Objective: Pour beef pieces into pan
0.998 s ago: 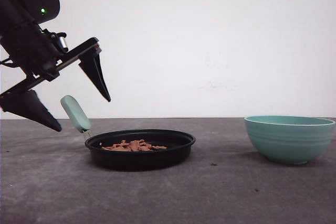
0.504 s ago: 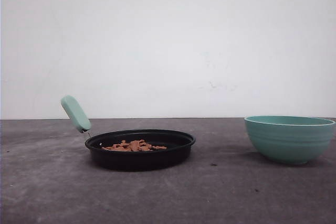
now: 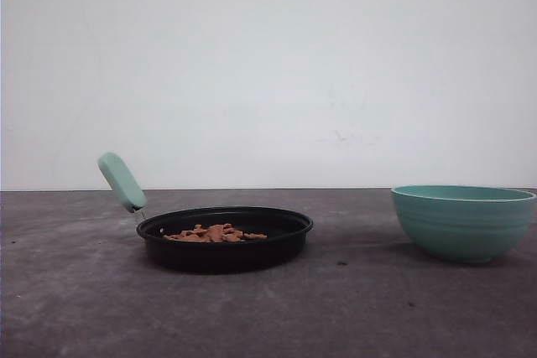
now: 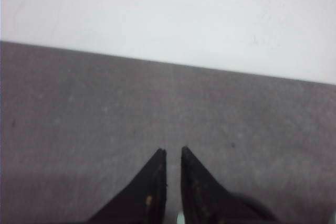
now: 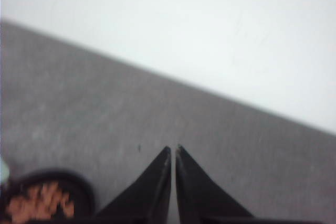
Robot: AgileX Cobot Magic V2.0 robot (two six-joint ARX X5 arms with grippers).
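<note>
The black pan (image 3: 226,251) sits left of centre on the grey table, its mint-green handle (image 3: 122,180) sticking up to the left. A low heap of reddish-brown beef pieces (image 3: 215,232) lies inside it. In the right wrist view the pan (image 5: 84,190) and the beef pieces (image 5: 38,208) appear blurred beside my right gripper (image 5: 174,147), which hangs above bare table, shut with nothing in it. My left gripper (image 4: 174,150) is over bare grey table, its fingertips a thin slit apart and holding nothing.
A ribbed teal bowl (image 3: 462,222) stands at the right of the table (image 3: 352,308). A white wall rises behind the table's far edge.
The left arm, which hung wide open beside the pan handle a second ago, has lifted out of the front view. Pan, beef and bowl have not moved.
</note>
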